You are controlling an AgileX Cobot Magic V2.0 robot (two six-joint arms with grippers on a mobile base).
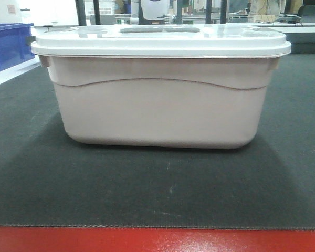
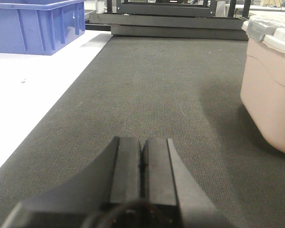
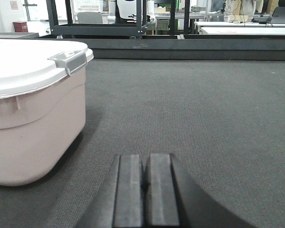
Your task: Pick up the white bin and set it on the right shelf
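The white bin (image 1: pixel 160 102), a pinkish off-white tote with a flat white lid, stands on dark grey matting straight ahead in the front view. In the left wrist view the white bin (image 2: pixel 270 90) lies at the right edge, and my left gripper (image 2: pixel 142 147) is shut with nothing in it, low over the mat, to the bin's left. In the right wrist view the white bin (image 3: pixel 33 109) fills the left side, and my right gripper (image 3: pixel 146 164) is shut and empty, off to the bin's right. Neither gripper touches it. The right shelf is out of view.
A blue plastic bin (image 2: pixel 35 23) sits on a white surface at the far left, blue bin (image 1: pixel 8 44) in the front view too. A dark low frame (image 3: pixel 180 45) borders the mat's far edge. A red strip (image 1: pixel 157 240) runs along the mat's near edge.
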